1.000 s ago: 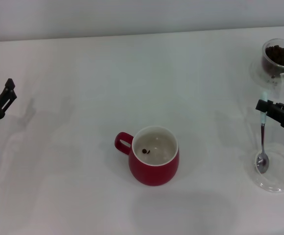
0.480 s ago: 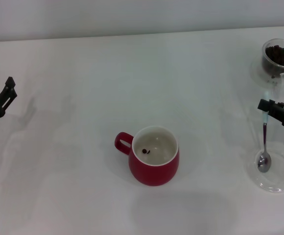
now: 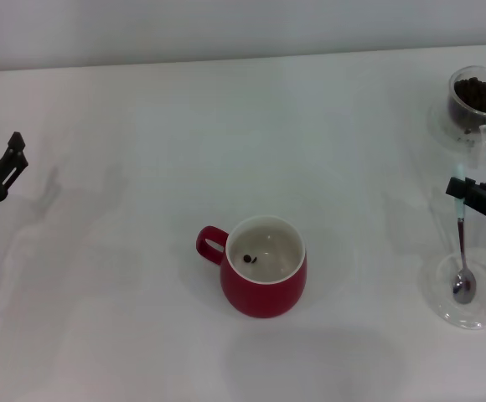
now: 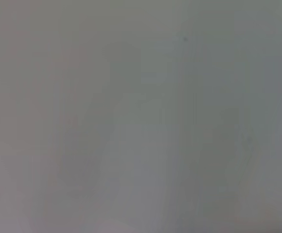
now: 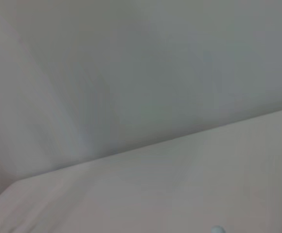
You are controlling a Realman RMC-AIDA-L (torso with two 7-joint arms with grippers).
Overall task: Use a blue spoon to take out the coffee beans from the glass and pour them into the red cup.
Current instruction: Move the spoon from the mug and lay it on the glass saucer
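Note:
The red cup [image 3: 264,270] stands mid-table with its handle to the left and two coffee beans [image 3: 249,258] on its white inside. At the far right back, the glass [image 3: 478,99] holds a heap of coffee beans [image 3: 481,94]. My right gripper [image 3: 467,192], at the right edge, is shut on the pale handle of the blue spoon [image 3: 461,239]. The spoon hangs nearly upright, its metal bowl down in a flat clear dish [image 3: 442,311]. My left gripper [image 3: 12,156] is parked at the left edge, open and holding nothing.
The white table [image 3: 142,318] runs to a back edge against a pale wall. The clear dish sits in front of the glass on the right side. Both wrist views show blank pale surface, the right one also the tip of the spoon's handle at its bottom edge.
My right gripper has shifted a little to the right with the spoon, so the spoon's bowl has moved from the dish's left part towards its middle. The left arm is still.

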